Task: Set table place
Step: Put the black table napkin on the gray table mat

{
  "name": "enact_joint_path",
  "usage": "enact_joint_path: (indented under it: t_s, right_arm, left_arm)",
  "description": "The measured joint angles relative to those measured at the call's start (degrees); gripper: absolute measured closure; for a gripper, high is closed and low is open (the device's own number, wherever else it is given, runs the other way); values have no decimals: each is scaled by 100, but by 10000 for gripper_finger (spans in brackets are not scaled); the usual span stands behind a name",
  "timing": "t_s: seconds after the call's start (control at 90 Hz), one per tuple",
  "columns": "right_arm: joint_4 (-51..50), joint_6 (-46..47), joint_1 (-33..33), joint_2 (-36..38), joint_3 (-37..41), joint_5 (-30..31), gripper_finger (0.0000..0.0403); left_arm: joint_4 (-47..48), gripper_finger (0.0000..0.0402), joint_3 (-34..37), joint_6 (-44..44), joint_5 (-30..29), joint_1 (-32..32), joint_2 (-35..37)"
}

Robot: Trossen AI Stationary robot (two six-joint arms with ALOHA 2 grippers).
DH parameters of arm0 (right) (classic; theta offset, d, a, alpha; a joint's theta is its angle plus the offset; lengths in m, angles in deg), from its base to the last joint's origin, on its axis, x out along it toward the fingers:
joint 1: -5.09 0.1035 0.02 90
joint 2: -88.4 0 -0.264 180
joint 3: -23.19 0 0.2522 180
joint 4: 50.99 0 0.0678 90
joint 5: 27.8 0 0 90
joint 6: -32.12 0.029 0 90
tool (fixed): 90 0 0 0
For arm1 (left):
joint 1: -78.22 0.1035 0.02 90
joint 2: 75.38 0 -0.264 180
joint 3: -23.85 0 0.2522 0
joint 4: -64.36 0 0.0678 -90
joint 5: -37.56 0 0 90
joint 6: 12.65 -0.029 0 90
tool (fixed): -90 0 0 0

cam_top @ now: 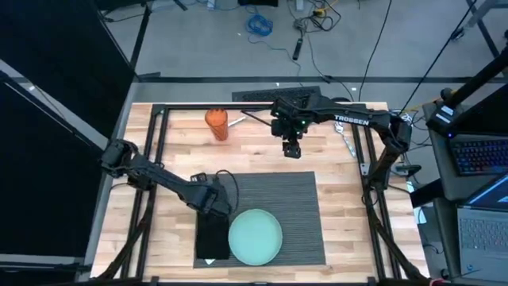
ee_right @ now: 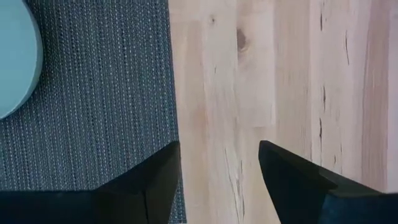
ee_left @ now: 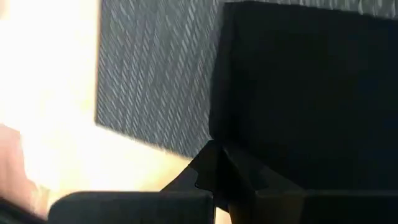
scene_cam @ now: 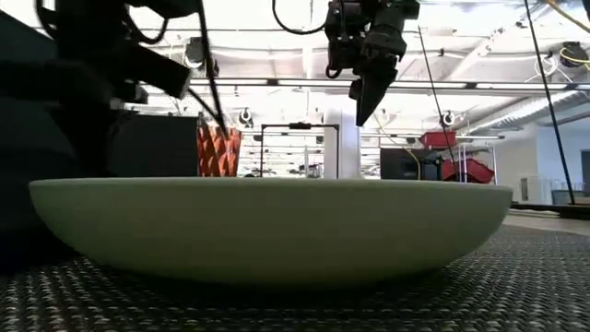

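Here the left end effector (cam_top: 213,208) is low by the black napkin (cam_top: 211,237), grip hidden. The plate (cam_top: 255,236) sits on the mat (cam_top: 302,206) beside it. The right end effector (cam_top: 292,148) hangs released above the counter (cam_top: 178,155), near an orange cup (cam_top: 217,124).

Left arm is seen stretched diagonally inward from its base at the left edge, wrist bent down, left hand (cam_top: 211,200) held low; its finger gap is not resolved. Right arm is seen reaching inward from its base at the right edge, forearm roughly level, right hand (cam_top: 292,149) raised and pointed downward, fingers (ee_right: 155,177) parted, nothing between them.
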Motion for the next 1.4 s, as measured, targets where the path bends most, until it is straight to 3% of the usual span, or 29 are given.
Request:
enact_joint_path:
  t_s: [0.533, 0.811, 0.967, 1.1, 1.178, 1.278, 1.4]
  right_arm:
    - [-256, 290, -4, 0, -2, 0, 200]
    - [-218, 290, -4, -2, -2, 0, 200]
    - [-216, 281, -4, -2, -3, -1, 200]
    - [-200, 218, -5, -2, -2, 4, 200]
    - [-182, 139, -27, -2, -2, 10, 200]
    - [-186, 130, -94, -2, -2, 17, 200]
    - [-240, 123, -185, -2, -2, 25, 200]
  left_arm:
    - [51, 399, 24, 2, 537, 49, -37]
    - [50, 334, 26, -37, 669, 69, -37]
    - [382, 300, 1, 45, 332, 127, -37]
    - [1355, 294, -216, 555, -732, 269, -33]
    - [1460, 293, -483, 635, -1147, 282, 60]
    - [1087, 293, -767, 528, -1131, 237, 204]
    - [506, 293, -890, 293, -599, 126, 208]
